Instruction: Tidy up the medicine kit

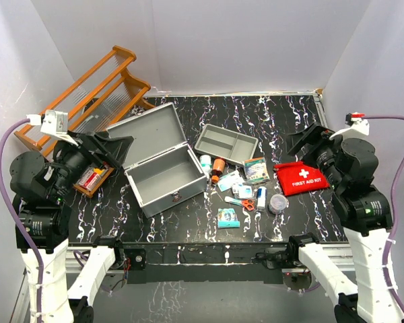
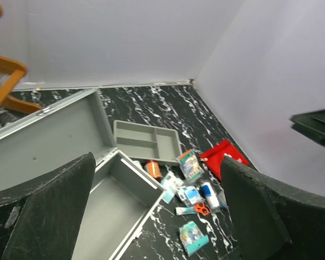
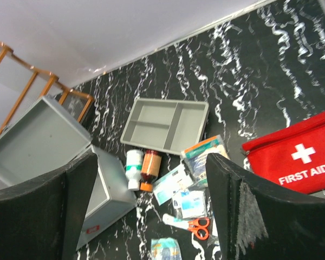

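Observation:
The medicine kit is a grey metal case standing open left of centre, its lid leaning back and its inside bare. It also shows in the left wrist view and the right wrist view. To its right lie a white bottle, an orange bottle, orange-handled scissors, a teal packet and several flat packets. My left gripper hangs open above the case's left side, holding nothing. My right gripper hovers open over the table's right side, also holding nothing.
A shallow grey three-compartment tray lies behind the loose items. A red FIRST AID KIT pouch lies at the right. A wooden rack leans in the back left corner. A small wooden tray with red items sits under the left arm.

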`<state>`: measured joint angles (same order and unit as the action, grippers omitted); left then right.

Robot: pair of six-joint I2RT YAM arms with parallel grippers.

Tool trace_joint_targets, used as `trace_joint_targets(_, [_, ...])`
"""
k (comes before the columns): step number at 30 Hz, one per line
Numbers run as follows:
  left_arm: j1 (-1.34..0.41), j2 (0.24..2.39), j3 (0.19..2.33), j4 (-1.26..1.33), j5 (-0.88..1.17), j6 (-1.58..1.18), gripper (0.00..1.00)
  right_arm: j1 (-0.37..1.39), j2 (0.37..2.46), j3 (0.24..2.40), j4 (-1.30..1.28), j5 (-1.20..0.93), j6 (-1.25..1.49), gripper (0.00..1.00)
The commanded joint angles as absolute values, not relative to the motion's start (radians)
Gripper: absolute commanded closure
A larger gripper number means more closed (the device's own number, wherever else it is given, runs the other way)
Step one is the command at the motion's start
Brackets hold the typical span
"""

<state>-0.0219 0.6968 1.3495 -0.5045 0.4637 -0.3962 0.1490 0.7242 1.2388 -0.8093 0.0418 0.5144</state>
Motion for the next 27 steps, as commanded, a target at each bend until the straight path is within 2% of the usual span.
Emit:
trace_joint_targets(1, [-0.035, 0.696, 1.312, -0.422, 0.624, -0.429, 0.02, 0.134, 0.758, 1.215, -0.754, -0.131, 0.509, 0.18])
trace_joint_targets(12, [-0.069, 0.754, 1.124, -0.123, 1.011, -0.572, 0.01, 0.126, 0.784, 1.096, -0.73, -0.232, 0.468, 0.15])
trace_joint_targets(15, [-0.076, 0.761, 1.069, -0.023, 1.041, -0.686, 0.02, 0.126, 0.789, 1.052, -0.702, -0.224, 0.49, 0.17])
trace_joint_targets(22, [-0.108, 0.732, 0.973, -0.007, 1.028, -0.757, 0.05, 0.124, 0.878, 1.027, -0.669, -0.21, 0.509, 0.26])
trace_joint_targets(27, [-0.181, 0.73, 0.818, 0.032, 1.003, -0.797, 0.14, 0.124, 0.947, 1.016, -0.654, -0.167, 0.55, 0.31])
